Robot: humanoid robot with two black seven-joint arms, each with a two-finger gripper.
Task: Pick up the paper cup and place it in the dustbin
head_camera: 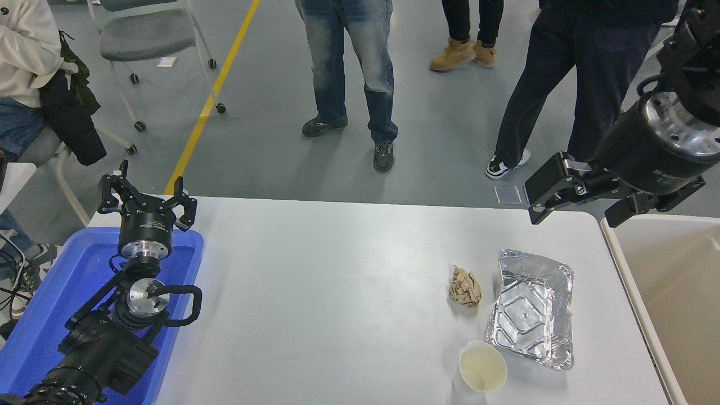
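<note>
Nearest you, low and right of centre in the frame, the paper cup (482, 369) stands upright on the white table (337, 292), just beside the foil tray (531, 308). The dustbin (669, 292) fills the right edge. Your left gripper (147, 198) rests fingers apart over the blue tray (67, 281). Upper right, your right gripper (579, 194) hangs spread, holding nothing.

Black arms (107, 343) (silver wrist rings, looped cables).
</note>
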